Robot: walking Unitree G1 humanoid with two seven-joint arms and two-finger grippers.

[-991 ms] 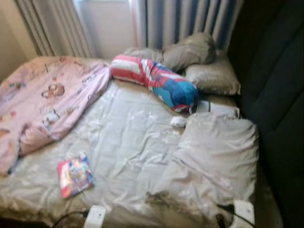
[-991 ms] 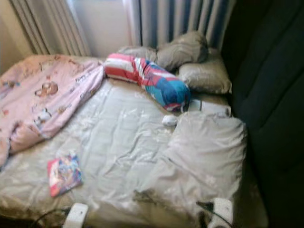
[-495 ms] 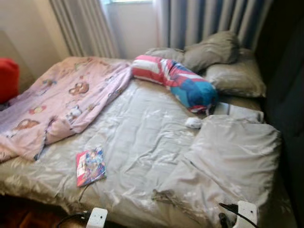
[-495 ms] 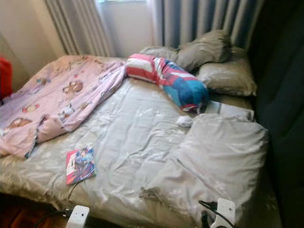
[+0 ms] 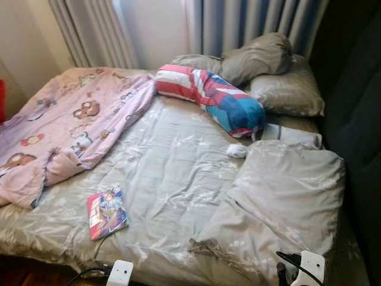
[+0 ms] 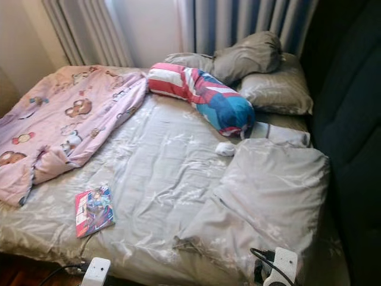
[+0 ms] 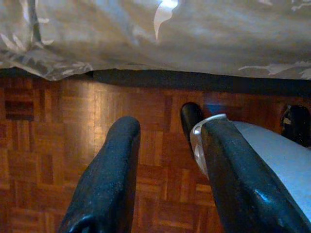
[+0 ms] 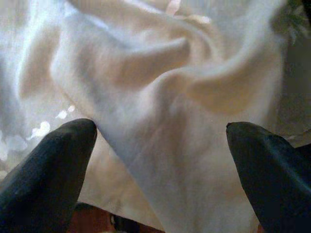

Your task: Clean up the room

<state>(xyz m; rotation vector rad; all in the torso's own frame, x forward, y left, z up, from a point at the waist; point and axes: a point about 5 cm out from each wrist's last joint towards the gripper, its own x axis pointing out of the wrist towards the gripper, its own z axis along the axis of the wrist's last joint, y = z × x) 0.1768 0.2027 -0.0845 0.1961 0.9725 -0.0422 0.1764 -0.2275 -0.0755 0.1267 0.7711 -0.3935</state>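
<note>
The left gripper hangs low at the near edge of the bed, its fingers parted with nothing between them, over the wooden parquet floor. The right gripper has its fingers spread wide and empty just above crumpled pale bedding at the near right of the bed. From where I stand, a grey sheet covers the mattress. A colourful book lies on it near the left front edge. A pink cartoon blanket is heaped across the far left. A red, white and blue bolster lies towards the far side, beside grey pillows stacked by the curtains. A small white object sits just in front of the bolster. A rumpled grey pillow fills the near right.
</note>
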